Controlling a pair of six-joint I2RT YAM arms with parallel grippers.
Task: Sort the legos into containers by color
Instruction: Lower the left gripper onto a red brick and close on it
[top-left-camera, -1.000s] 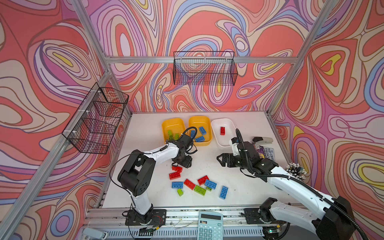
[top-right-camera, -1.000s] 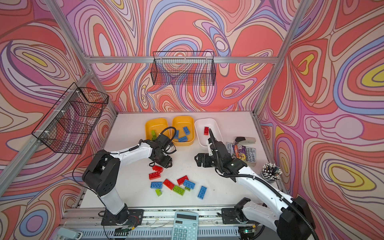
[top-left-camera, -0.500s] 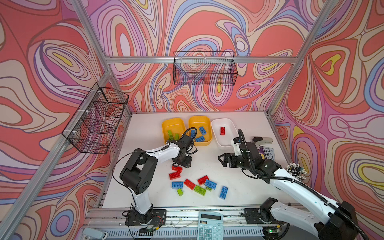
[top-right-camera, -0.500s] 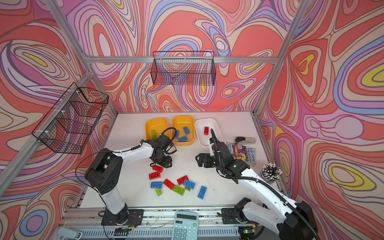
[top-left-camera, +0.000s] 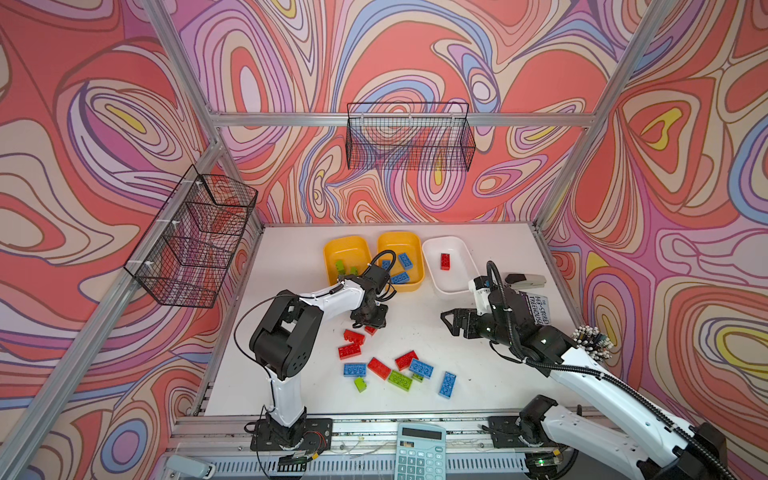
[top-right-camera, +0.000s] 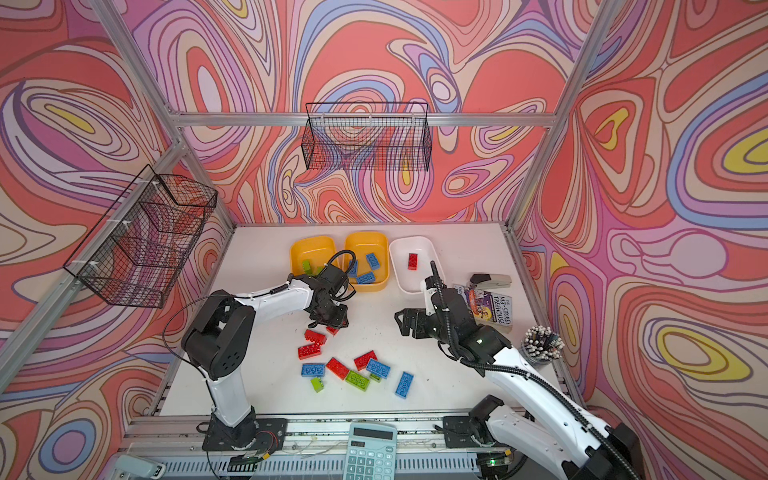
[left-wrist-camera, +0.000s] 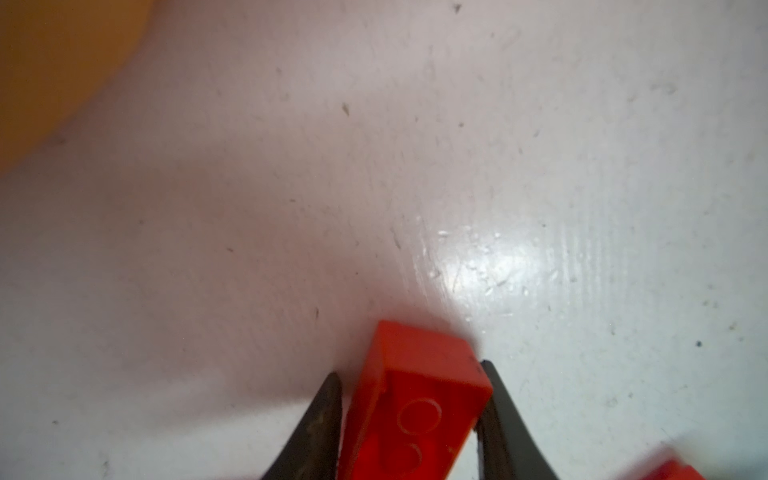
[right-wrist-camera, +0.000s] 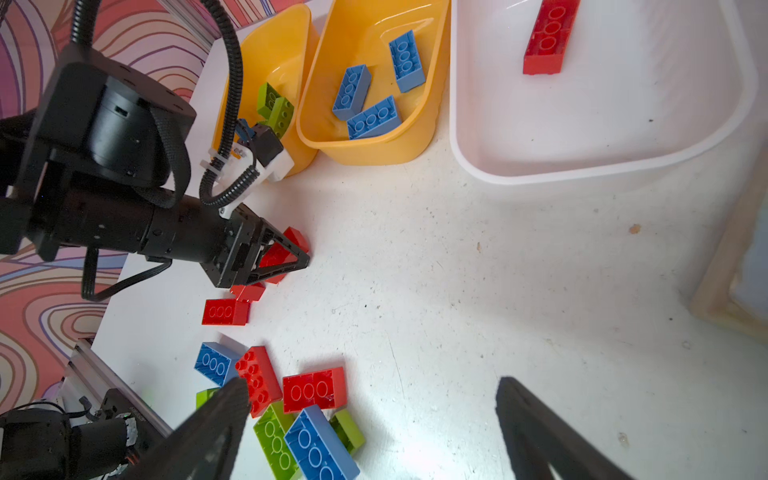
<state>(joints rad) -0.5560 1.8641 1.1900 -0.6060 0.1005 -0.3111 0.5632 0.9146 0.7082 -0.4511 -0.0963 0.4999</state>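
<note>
Few studded plastic bricks (top-left-camera: 379, 368) lie in the shallow tubs (top-left-camera: 451, 249); most wait loose. Your left hand (left-wrist-camera: 409, 368) straddles a red brick (left-wrist-camera: 419, 399), perhaps clamped; right hand (right-wrist-camera: 372, 381) apart.

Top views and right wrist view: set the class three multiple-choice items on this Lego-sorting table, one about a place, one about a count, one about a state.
1. In a top view, where does the white tub stand?
A. right of the yellow tub that holds blue bricks
B. left of it
C. on top of it

2. How many blue bricks lie in that yellow tub?
A. one
B. three
C. six

3. The right gripper is:
A. shut on a blue brick
B. shut on a tub rim
C. open, with nothing between its fingers

Key: 1 A, the white tub is the rightmost in the row; 2 B, the right wrist view shows three; 3 C, its fingers stand wide apart, gripping nothing.
</note>
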